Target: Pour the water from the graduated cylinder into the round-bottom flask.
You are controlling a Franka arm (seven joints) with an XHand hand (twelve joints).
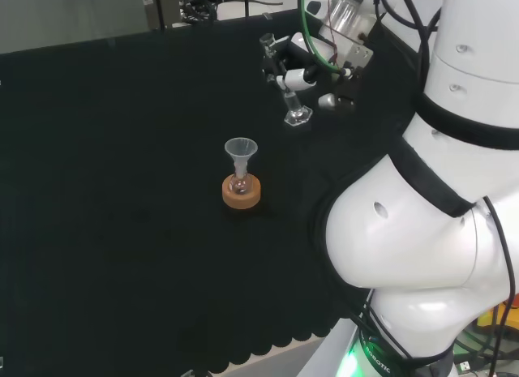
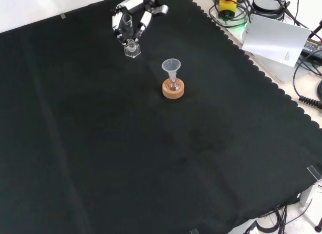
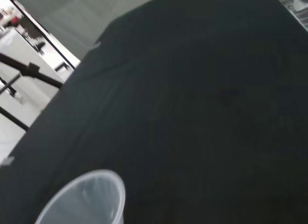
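A small round-bottom flask [image 1: 239, 185] sits in a cork ring [image 1: 242, 194] near the middle of the cloth, with a clear funnel [image 1: 241, 151] in its neck. In the front view the flask [image 2: 173, 84], cork ring [image 2: 173, 91] and funnel [image 2: 171, 66] stand right of and below the hand. The hand [image 1: 293, 62] is behind and to the right of the flask in the head view, its fingers curled round a clear graduated cylinder [image 1: 295, 111]. The cylinder's foot [image 2: 132, 51] is well above the cloth under the hand [image 2: 132, 16]. A clear round rim [image 3: 89, 197] shows close in the wrist view.
The arm's white links [image 1: 430, 190] stand at the right of the head view. Beyond the cloth's scalloped edge in the front view lie a white sheet [image 2: 275, 39] and cables [image 2: 234, 10]. Black cloth [image 2: 151, 158] spreads wide in front of the flask.
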